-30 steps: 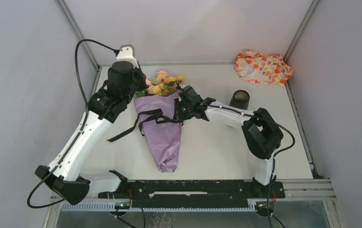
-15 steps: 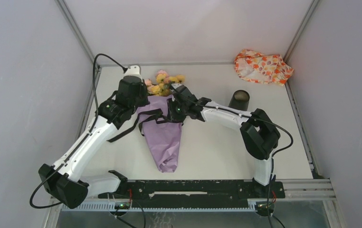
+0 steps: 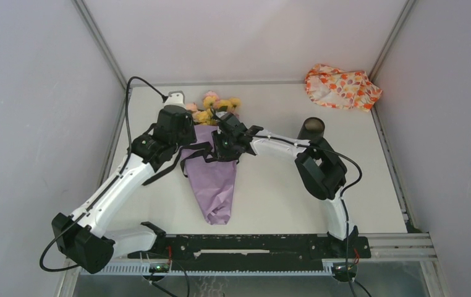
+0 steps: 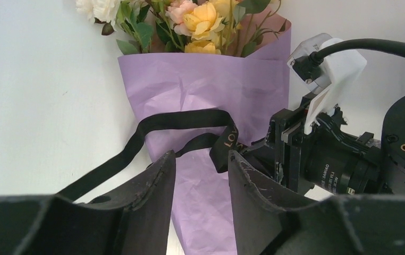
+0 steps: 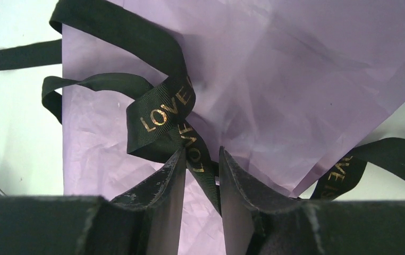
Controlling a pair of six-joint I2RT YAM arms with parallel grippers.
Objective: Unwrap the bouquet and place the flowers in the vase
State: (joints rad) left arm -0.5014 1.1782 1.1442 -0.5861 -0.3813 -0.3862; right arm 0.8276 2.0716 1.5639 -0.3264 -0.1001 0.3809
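While right claw [image 5: 201, 155] closes in on ribbon [image 5: 160, 114], left claw [image 4: 200, 158] gapes (empty), bouquet [image 4: 205, 90] just ahead.

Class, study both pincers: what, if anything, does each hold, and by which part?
The right pincer holds nothing yet; it is closing in on the black ribbon just beside its knot, at the gold lettering. The left pincer stands open, holding nothing.

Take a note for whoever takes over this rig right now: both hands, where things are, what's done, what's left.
Hands: left hand open, empty, just short of the black ribbon; right hand still open, empty, closing in on that ribbon near its knot.
Things: bouquet lies between the arms, lilac paper on; vase stands to its right, no flowers in it.
Done: nothing unwrapped yet.
Left: untie ribbon, strip paper, put flowers in vase.
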